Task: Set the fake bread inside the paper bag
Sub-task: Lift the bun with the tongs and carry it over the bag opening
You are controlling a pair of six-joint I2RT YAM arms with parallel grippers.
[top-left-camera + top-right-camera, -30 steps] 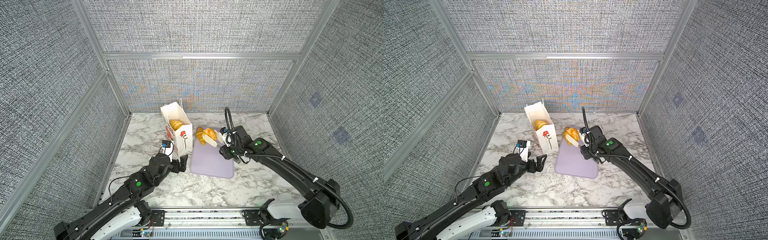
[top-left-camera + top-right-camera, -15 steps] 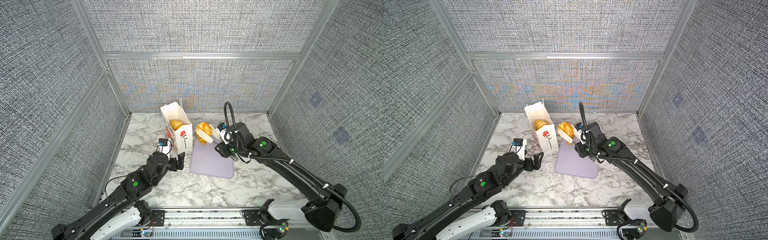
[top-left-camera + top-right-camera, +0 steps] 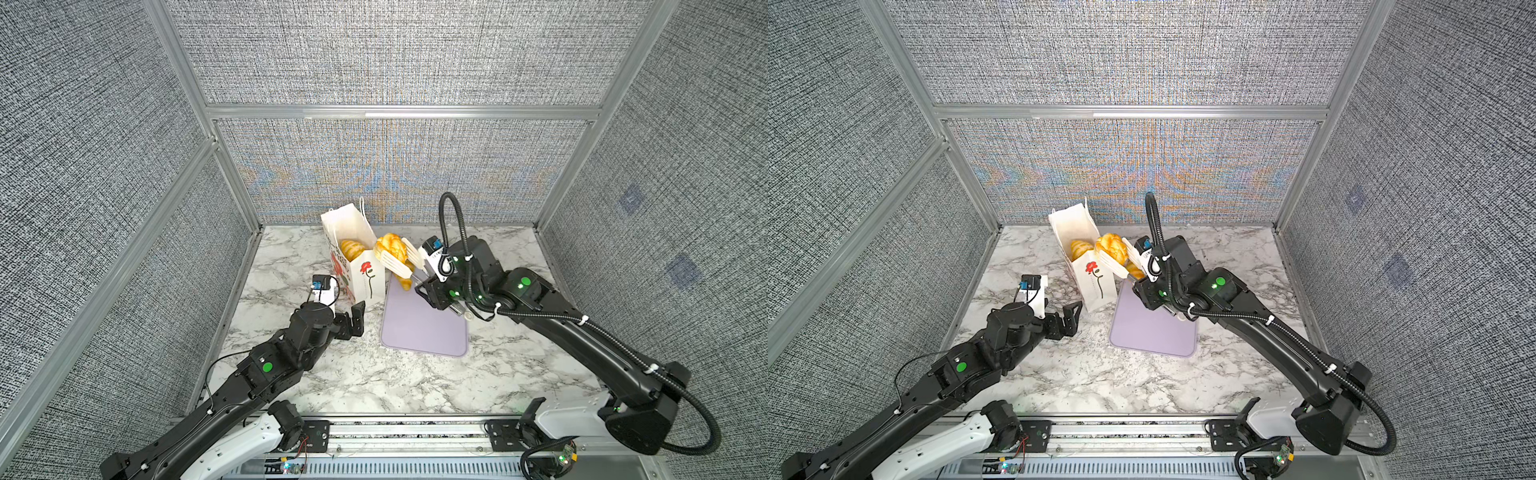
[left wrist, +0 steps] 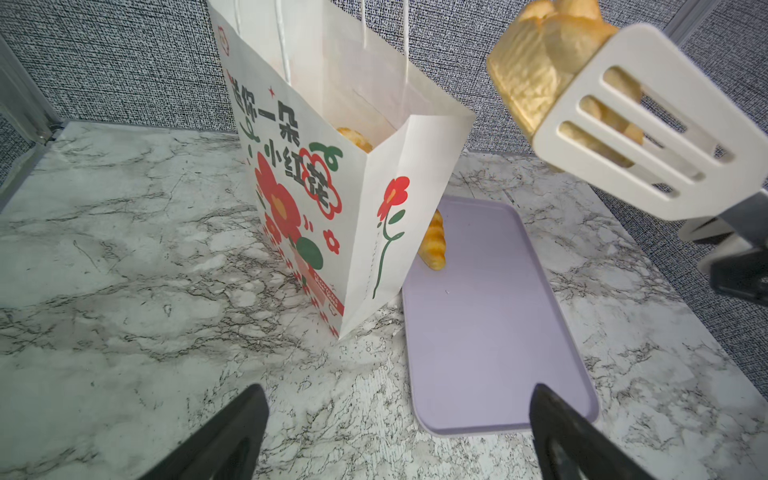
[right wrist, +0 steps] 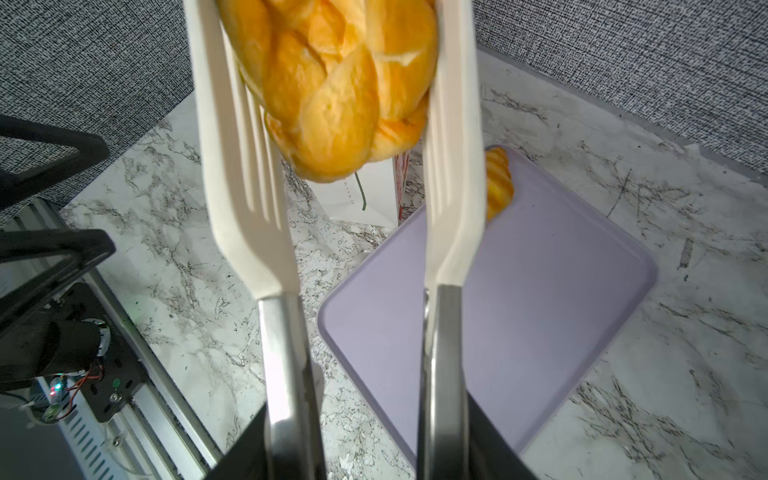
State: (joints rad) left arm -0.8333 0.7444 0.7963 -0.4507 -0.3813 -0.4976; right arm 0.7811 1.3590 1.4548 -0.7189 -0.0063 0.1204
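Observation:
The white paper bag (image 3: 362,276) (image 3: 1096,286) (image 4: 374,232) with a red flower stands open on the marble, and one golden fake bread (image 3: 352,249) (image 3: 1080,249) (image 4: 355,139) lies inside it. My right gripper (image 3: 430,289) (image 3: 1148,291) (image 5: 365,440) is shut on white-tipped tongs (image 3: 400,261) (image 3: 1120,262) (image 4: 623,137) (image 5: 245,166). The tongs clamp a braided loaf (image 3: 390,246) (image 3: 1111,247) (image 4: 536,79) (image 5: 332,83) in the air beside the bag's rim. A ridged croissant (image 3: 405,283) (image 4: 434,245) (image 5: 498,183) lies on the tray to the right of the bag. My left gripper (image 3: 355,320) (image 3: 1069,318) (image 4: 399,399) is open and empty near the bag's base.
A lilac tray (image 3: 424,332) (image 3: 1154,332) (image 4: 490,332) (image 5: 519,311) lies flat just right of the bag. Grey fabric walls enclose the marble table on three sides. A metal rail runs along the front edge.
My right arm has lifted the tongs with the braided loaf up and left, from over the tray to beside the bag's mouth. The left gripper has stayed near the bag's base.

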